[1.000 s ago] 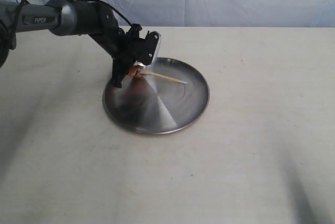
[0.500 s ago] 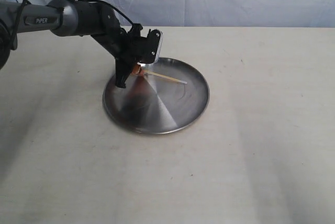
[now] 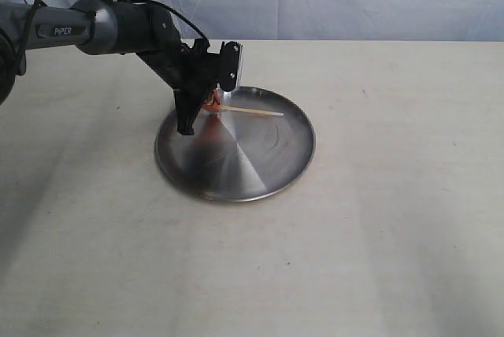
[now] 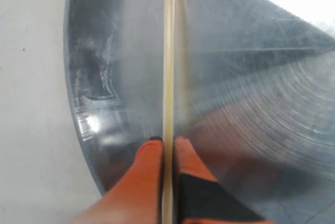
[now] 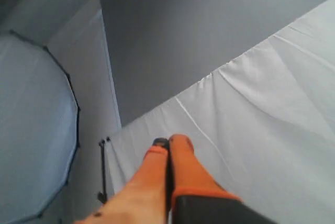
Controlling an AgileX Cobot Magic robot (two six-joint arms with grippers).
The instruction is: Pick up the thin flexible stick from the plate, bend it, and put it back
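Left gripper (image 3: 211, 102), with its orange pads, is clamped on one end of the very thin pale cream-yellow stick (image 3: 252, 111). The left wrist view shows this clearly: the two orange fingertips (image 4: 152, 153) press from both sides and the thin stick (image 4: 168, 51) runs straight out from between them, across the round shiny silver metal plate (image 4: 251, 77). In the exterior view the stick lies almost level over the far part of the plate (image 3: 236, 194), which stands on the pale beige table (image 3: 394, 235). It looks a little raised above the metal, but I cannot say for sure that the free end is off the surface. The stick is straight, with no bend in it.

The right gripper (image 5: 168, 143) does not appear in the exterior view. Its own camera shows the orange fingers pressed together with nothing between them, pointing at a white cloth backdrop (image 5: 272, 109), so it is away from the work.

I judge that the pick-up step is nearly done and the bending comes next. For this the free end needs a second support: either the right gripper comes down, opens and takes that end, or the left arm pushes the free end against the plate. The strand is thin and may snap, so the force should be gentle and slow.
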